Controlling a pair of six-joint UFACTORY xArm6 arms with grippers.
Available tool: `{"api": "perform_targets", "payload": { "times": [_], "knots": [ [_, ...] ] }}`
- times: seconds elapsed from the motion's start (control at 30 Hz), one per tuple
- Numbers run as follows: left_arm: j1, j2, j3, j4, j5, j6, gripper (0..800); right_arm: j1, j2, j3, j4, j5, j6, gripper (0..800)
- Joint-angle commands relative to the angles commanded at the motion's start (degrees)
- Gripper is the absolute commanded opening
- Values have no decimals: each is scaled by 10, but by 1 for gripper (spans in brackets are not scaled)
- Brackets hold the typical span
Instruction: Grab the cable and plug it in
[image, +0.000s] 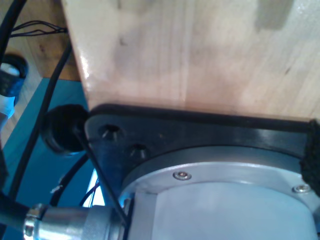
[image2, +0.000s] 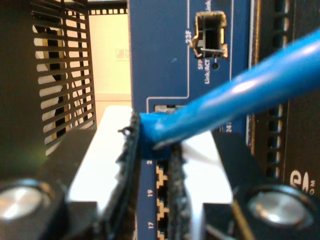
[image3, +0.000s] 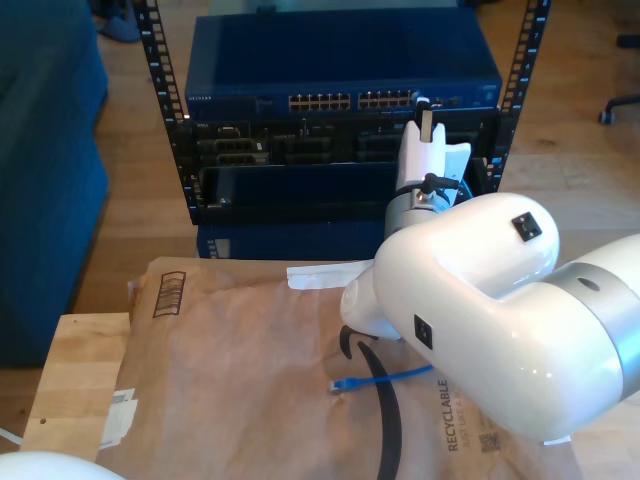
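Cable (image2: 235, 97) | clamped in my second gripper (image2: 155, 150) | plug end toward switch ports (image2: 160, 185) | first gripper state unclear

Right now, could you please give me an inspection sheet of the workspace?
Surface: brown paper sheet on a wooden table.
Job's things: blue network cable clamped near its end, close to the blue switch's front panel; its other plug lies on the paper.
Clutter: tape scrap at the paper's edge.
Grippers: my second gripper shut on the cable; my first gripper cannot be judged.
Cables: black arm cables by a metal base flange.
Surroundings: equipment rack, wooden floor.
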Motion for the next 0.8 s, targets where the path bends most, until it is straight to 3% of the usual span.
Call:
{"api": "perform_targets", "payload": {
  "times": [0.8],
  "knots": [
    [1, 0, 0, 0, 0, 0, 800, -3, 5, -2, -1, 0, 5, 0]
  ]
}}
